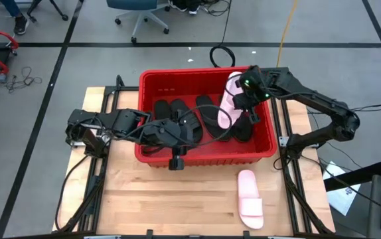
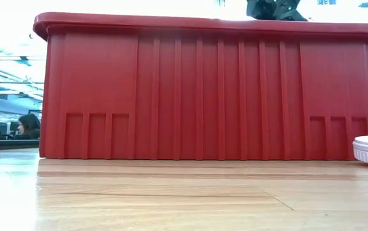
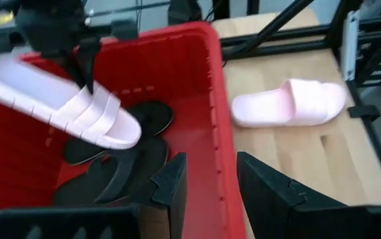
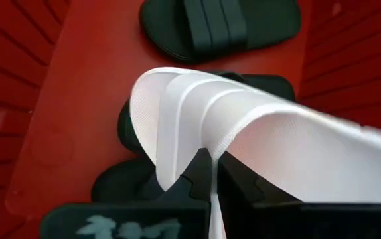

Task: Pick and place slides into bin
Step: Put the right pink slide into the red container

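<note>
The red bin [image 1: 204, 74] stands mid-table, and its near wall [image 2: 203, 90] fills the low view. Black slides [image 1: 169, 110] and black flip-flops [image 1: 208, 111] lie on its floor. My right gripper [image 4: 210, 171] is shut on a pale pink slide [image 1: 226, 99], held over the bin's right half. A second pink slide [image 1: 250, 207] lies sole down on the wood in front of the bin's right end. My left gripper [image 1: 176, 158] hovers open above the bin's near wall [image 3: 214, 113], holding nothing. My right gripper pinches the pink slide's ribbed strap at its edge [image 4: 197, 143] between its two fingers. The fingers [image 3: 84, 73] come slanting down from above. The slide hangs tilted below them, clear of the bin floor and of the black slides.
Bare wood lies in front of the bin, apart from the pink slide [image 3: 290, 103]. Dark frame rails [image 1: 289, 143] run along both table sides. An office chair [image 1: 137, 13] and cables are on the floor beyond. A person [image 2: 27, 125] sits far off in the room.
</note>
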Robot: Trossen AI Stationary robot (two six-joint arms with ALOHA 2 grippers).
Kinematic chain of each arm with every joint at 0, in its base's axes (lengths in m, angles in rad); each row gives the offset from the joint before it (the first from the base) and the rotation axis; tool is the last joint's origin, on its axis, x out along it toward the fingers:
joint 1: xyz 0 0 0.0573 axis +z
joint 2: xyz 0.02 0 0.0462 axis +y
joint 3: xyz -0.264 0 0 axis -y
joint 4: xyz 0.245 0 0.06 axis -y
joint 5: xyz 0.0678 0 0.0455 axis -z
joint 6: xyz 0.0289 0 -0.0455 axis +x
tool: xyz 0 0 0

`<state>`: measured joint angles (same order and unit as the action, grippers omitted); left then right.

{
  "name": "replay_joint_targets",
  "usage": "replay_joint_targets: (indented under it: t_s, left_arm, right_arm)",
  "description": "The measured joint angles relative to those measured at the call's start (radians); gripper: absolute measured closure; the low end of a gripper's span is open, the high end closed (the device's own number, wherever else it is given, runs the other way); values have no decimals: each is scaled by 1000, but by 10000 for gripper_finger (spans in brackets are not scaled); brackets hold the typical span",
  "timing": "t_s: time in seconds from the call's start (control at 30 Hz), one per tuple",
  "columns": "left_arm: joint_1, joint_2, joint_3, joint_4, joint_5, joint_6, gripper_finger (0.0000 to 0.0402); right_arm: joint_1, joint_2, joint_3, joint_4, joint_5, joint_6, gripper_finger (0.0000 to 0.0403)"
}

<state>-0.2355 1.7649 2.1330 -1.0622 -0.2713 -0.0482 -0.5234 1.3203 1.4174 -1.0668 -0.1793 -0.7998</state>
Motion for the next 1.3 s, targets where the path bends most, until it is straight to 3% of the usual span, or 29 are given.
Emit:
replay_joint_targets:
  t_s: [0.4, 0.6, 1.03, 1.3]
  left_arm:
    - [124, 0, 0, -176, 0, 78, 273]
    - [200, 0, 0, -185, 2, 144, 273]
    - [362, 0, 0, -155, 15, 127, 273]
    - [412, 0, 0, -139, 64, 122, 273]
  right_arm:
    - [-1, -5, 0, 47, -2, 55, 403]
    - [-1, 57, 0, 80, -61, 49, 403]
    - [-23, 168, -2, -180, -51, -213, 403]
    - [-57, 168, -2, -228, 54, -289, 403]
